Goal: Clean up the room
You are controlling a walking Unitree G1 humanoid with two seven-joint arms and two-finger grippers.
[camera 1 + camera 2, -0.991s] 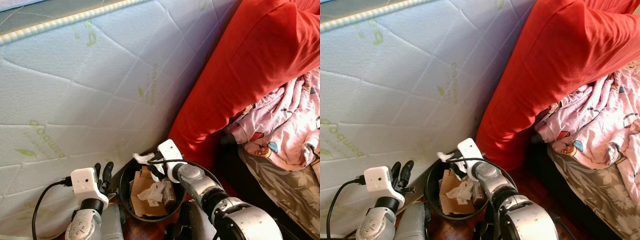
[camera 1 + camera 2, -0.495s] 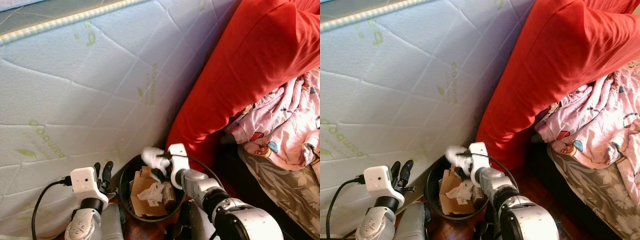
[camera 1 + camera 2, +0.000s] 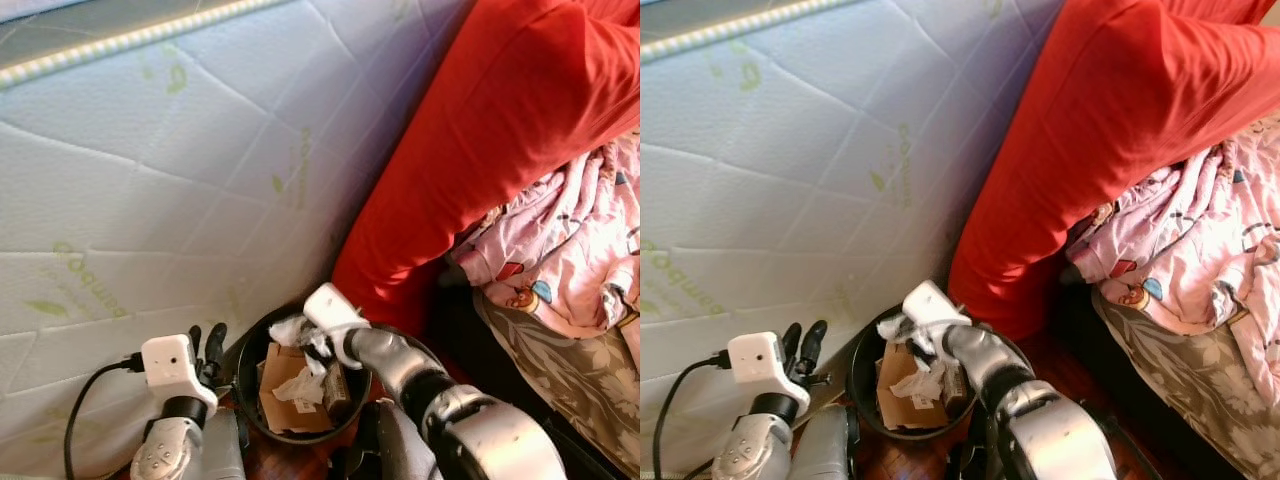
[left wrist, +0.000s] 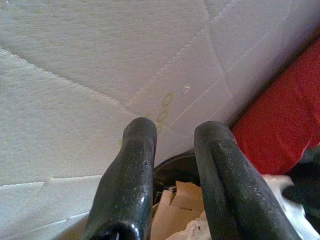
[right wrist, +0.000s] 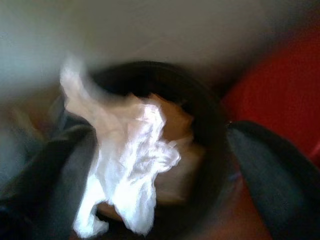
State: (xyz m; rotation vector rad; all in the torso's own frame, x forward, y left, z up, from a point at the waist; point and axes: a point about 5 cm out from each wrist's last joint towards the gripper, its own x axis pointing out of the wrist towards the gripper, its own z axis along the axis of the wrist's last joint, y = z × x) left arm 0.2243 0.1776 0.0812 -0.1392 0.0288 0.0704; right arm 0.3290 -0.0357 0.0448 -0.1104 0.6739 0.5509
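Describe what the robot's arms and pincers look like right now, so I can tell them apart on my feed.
Both arms are silver metal. The left pincer has two long, rounded black fingers, a white boxy camera behind it and a black cable looping off. The right pincer carries a similar white block with a thin black cable along the wrist.
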